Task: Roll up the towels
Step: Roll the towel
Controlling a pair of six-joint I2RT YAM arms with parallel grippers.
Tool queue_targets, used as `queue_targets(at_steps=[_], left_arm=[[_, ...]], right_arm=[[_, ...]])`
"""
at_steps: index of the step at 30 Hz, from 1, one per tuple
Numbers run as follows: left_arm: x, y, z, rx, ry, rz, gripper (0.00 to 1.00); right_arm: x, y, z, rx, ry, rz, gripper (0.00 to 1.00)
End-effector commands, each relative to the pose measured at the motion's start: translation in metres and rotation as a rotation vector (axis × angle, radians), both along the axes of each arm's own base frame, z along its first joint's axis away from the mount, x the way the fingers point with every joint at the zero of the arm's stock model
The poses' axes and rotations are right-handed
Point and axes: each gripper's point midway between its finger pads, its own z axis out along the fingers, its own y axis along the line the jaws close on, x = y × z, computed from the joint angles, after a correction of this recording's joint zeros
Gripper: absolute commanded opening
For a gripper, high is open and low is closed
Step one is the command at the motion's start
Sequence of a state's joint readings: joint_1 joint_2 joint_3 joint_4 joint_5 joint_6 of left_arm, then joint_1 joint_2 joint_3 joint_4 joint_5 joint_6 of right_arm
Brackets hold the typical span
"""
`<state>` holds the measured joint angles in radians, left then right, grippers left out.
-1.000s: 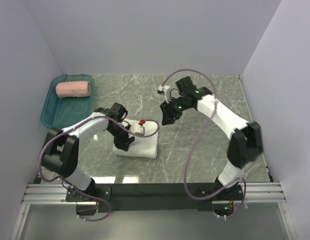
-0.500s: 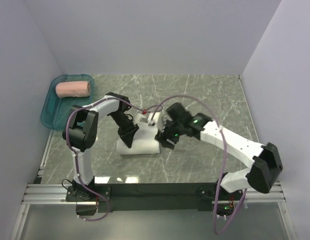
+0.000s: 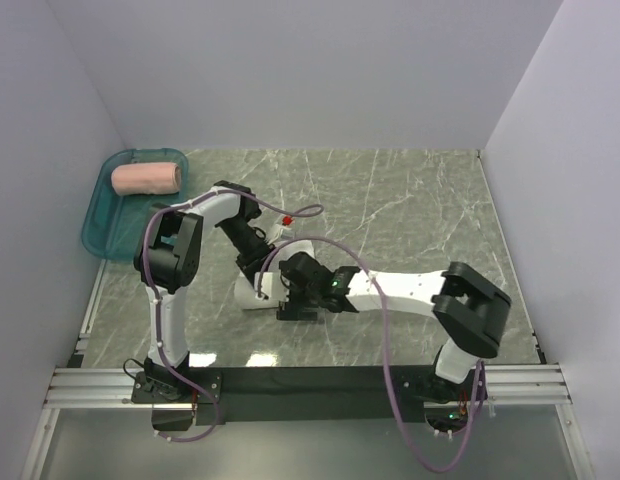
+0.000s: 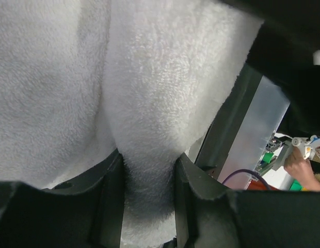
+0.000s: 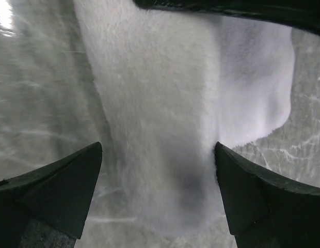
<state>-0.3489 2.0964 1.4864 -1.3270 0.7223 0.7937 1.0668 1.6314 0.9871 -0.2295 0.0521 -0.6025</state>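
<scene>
The white towel (image 3: 252, 292) lies bunched on the marble table, mostly under both arms. My left gripper (image 3: 258, 275) is shut on a fold of it; the left wrist view shows white pile (image 4: 149, 129) pinched between the two dark fingers. My right gripper (image 3: 293, 302) is open at the towel's near right edge, and the right wrist view shows its fingertips (image 5: 72, 186) standing wide on either side of a white fold (image 5: 160, 129). The salmon-pink towel (image 3: 147, 178) lies rolled in the teal tray.
The teal tray (image 3: 100, 225) stands at the far left by the left wall. Purple cables loop over both arms. White walls close in the table on three sides.
My right arm has swung left and down from the table's middle to the towel's near edge. My left gripper has shifted a little over the towel, still holding it.
</scene>
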Motion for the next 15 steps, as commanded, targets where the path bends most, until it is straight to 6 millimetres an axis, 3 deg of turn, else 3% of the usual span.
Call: queue_targets(at_steps=[1,2,3,5,6,7,12,15], left_arm=[[0.018,0.009,-0.047,0.051,-0.097,-0.041,0.27],[0.019,0.009,-0.046,0.047,-0.102,-0.036,0.29],[0.023,0.008,-0.046,0.042,-0.114,-0.023,0.31],[0.027,0.006,-0.042,0.025,-0.133,-0.004,0.35],[0.035,0.005,-0.036,0.01,-0.166,0.009,0.39],[0.038,0.005,-0.032,0.001,-0.179,0.026,0.41],[0.065,0.007,0.01,-0.087,-0.293,0.137,0.57],[0.078,0.015,0.036,-0.125,-0.353,0.214,0.6]], right_arm=[[0.013,0.008,-0.017,-0.015,-0.072,0.05,0.91],[0.004,0.008,-0.025,-0.017,-0.033,0.09,0.86],[0.0,0.007,-0.032,-0.026,-0.004,0.104,0.7],[-0.012,0.0,-0.043,-0.054,0.084,0.131,0.48],[-0.017,0.004,-0.044,-0.043,0.133,0.146,0.18],[-0.019,0.003,-0.044,-0.044,0.163,0.141,0.04],[-0.045,-0.009,-0.04,-0.048,0.41,0.139,0.0],[-0.059,-0.011,-0.041,-0.073,0.524,0.145,0.0]])
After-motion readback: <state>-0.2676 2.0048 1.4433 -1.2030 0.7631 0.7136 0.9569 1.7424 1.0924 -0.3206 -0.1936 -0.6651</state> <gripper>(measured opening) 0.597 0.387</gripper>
